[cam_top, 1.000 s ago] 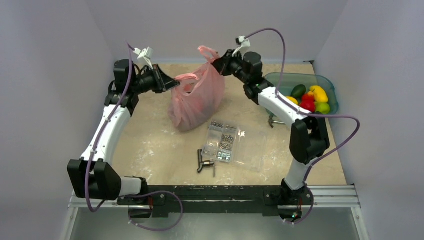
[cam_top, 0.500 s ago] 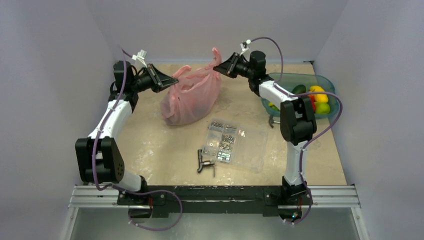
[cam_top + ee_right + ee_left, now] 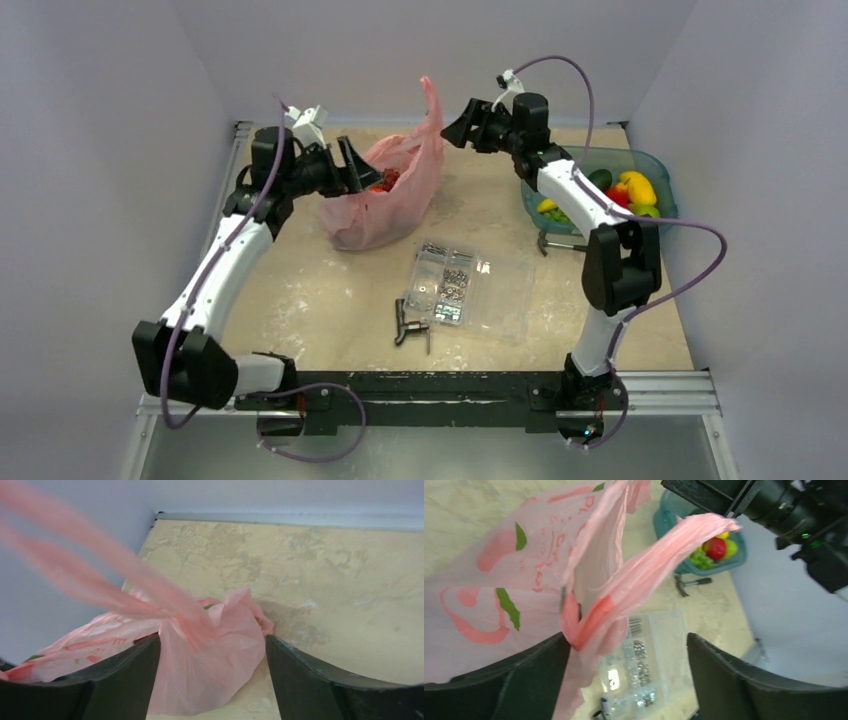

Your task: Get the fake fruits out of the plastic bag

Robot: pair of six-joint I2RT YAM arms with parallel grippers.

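Observation:
The pink plastic bag point(image 3: 385, 200) slumps on the table at the back, its mouth facing up. One handle point(image 3: 432, 100) stands loose in the air. A red bit of the fake fruits point(image 3: 385, 180) shows in the mouth; the rest are hidden inside. My left gripper point(image 3: 355, 165) stands open at the bag's left rim. In the left wrist view a bag handle point(image 3: 649, 565) drapes against the left finger point(image 3: 524, 680), unclamped. My right gripper point(image 3: 455, 125) is open, raised just right of the loose handle. The right wrist view shows the bag point(image 3: 210, 650) beyond its spread fingers point(image 3: 310, 680).
A clear compartmented screw box point(image 3: 470, 290) lies in the middle of the table, with a small black tool point(image 3: 410, 328) at its near left corner. A teal bin point(image 3: 655, 175) of mixed fruit sits at the back right, and a small hammer point(image 3: 555, 240) lies in front of it.
Both grippers have opened and let go of the bag handles. The bag has sagged onto the table, and one handle has flicked upward. The left gripper has stayed at the bag's mouth.

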